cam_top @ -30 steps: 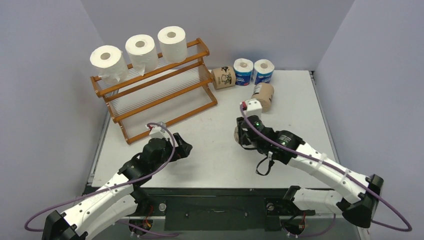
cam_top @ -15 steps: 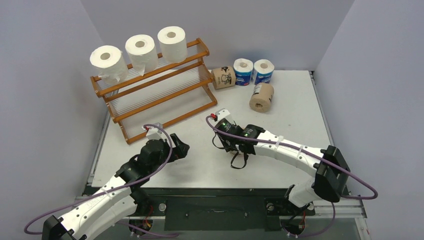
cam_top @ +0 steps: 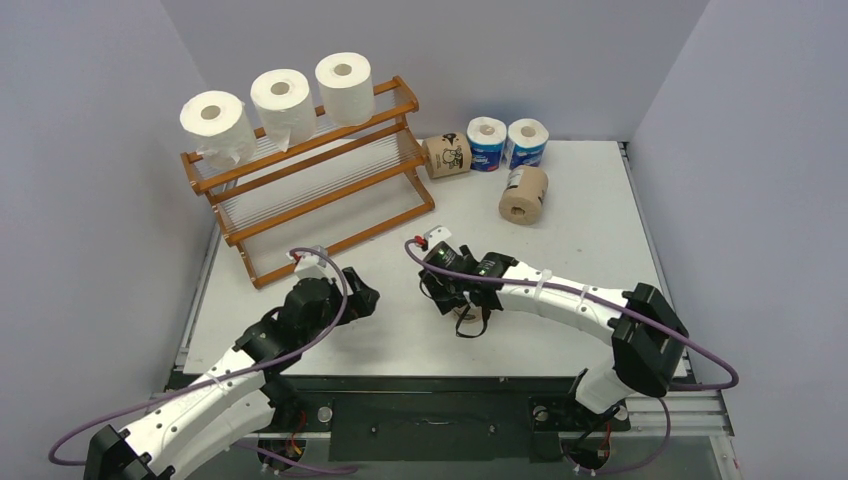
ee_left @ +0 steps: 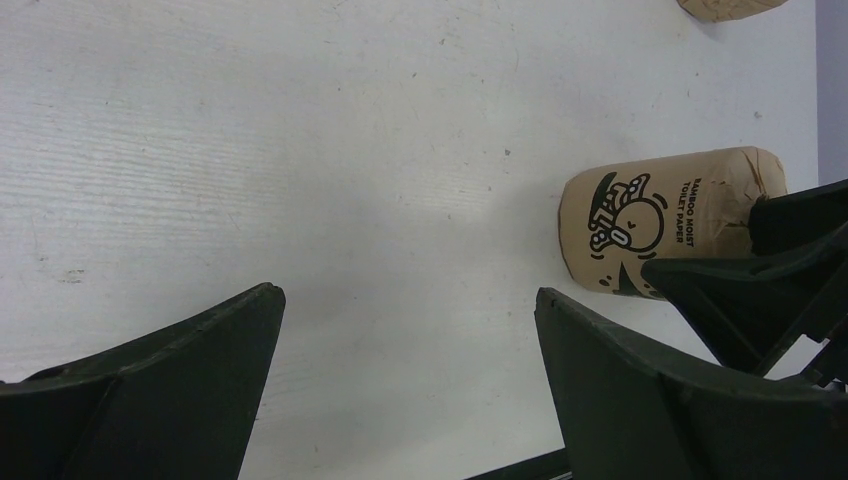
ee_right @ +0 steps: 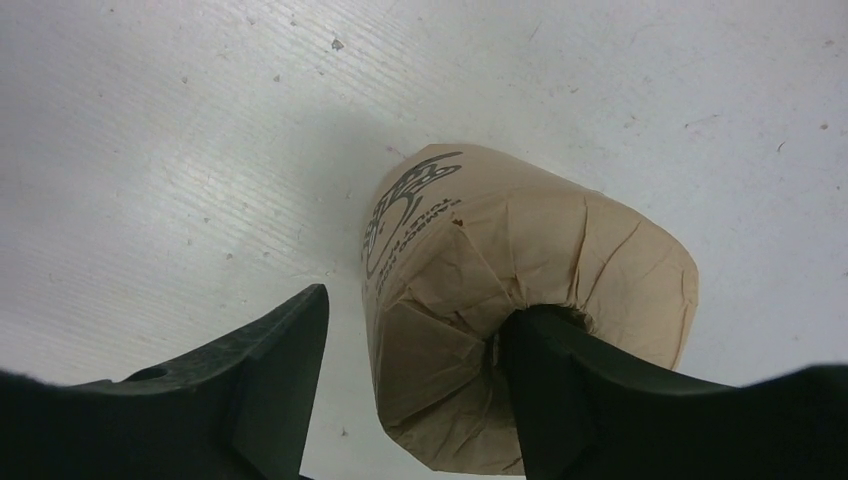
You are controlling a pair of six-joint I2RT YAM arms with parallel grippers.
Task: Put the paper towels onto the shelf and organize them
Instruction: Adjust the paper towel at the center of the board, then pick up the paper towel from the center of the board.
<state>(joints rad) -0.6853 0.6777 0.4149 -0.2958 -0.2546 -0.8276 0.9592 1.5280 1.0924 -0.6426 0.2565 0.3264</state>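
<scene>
Mid-surface (cam_top: 590,230), between my two arms, a brown-wrapped roll (ee_right: 520,250) sits with one finger of my right tool (ee_right: 415,310) inside its core and the other just off the wrap: half open, not clamped. I judge that finger should come straight out along the core so nothing tips. My left tool (ee_left: 405,295) gapes wide and empty nearby. The shelf (cam_top: 344,244) carries three white rolls (cam_top: 281,95) on top.
</scene>
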